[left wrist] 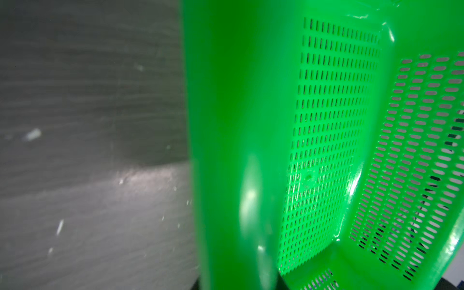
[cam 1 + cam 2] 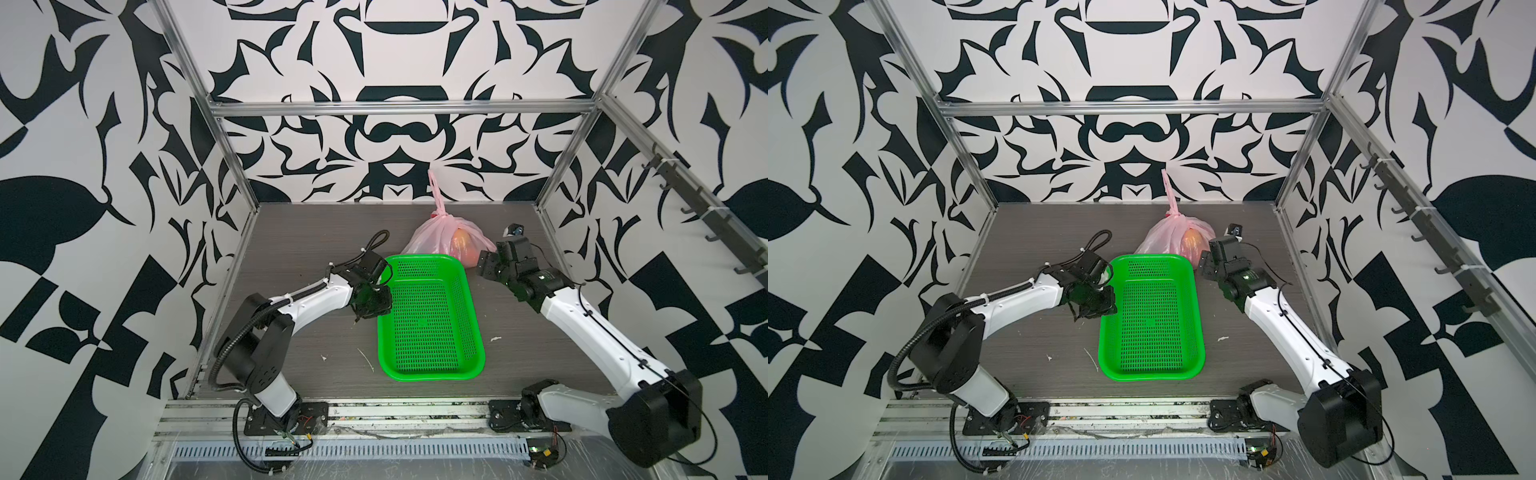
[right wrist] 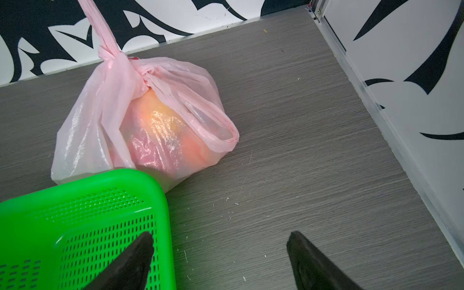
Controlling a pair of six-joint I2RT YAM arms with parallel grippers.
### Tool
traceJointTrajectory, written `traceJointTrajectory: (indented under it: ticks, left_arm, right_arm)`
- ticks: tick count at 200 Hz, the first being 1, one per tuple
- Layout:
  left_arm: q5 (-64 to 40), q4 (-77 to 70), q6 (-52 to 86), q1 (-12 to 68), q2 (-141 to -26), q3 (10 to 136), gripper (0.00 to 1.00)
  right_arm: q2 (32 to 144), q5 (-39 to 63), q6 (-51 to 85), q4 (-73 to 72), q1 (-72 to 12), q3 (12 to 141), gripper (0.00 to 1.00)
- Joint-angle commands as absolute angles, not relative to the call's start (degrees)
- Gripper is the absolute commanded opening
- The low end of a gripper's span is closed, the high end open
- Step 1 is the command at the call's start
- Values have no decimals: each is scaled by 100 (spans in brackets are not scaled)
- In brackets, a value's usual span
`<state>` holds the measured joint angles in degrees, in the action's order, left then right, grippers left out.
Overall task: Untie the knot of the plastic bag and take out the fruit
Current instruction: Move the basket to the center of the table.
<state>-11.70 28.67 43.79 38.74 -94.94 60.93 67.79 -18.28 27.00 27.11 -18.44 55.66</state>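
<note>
**Approach to the knot (image 2: 440, 215); plastic bag (image 2: 428, 239) not yet untied.**
In both top views the bag, fruit (image 2: 462, 245) inside, is seen just ahead of the wide right jaws; the left jaws appear closed on the rim of the green basket (image 2: 432, 376). Left wrist: that rim, the basket's inside and the table are shown. Right wrist: the knot (image 3: 115, 57) is seen beyond the jaws, untouched; a reach and pinch there are judged next.

The table (image 2: 299, 232) is flat and grey, with thin lines on it like wood. A green basket (image 2: 428, 258) full of little holes sits in the middle of it, and a pink plastic bag (image 2: 430, 237) sits right behind the basket, close to the back wall. A few tiny white bits (image 2: 495, 338) lie on the bare table near the basket's sides.
</note>
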Motion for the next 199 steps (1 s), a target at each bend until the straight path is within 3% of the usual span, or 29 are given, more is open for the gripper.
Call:
traceJointTrajectory:
  ticks: [1, 199]
  left_arm:
    - [-1125, 2825, 4649, 3950, -9773, 6334, 0]
    - [-1197, 2576, 4532, 4368, -9971, 6363, 0]
  right_arm:
    - [6687, -1890, 2655, 2760, -1803, 5610, 88]
    - [6705, -1644, 2795, 2619, -1678, 5524, 87]
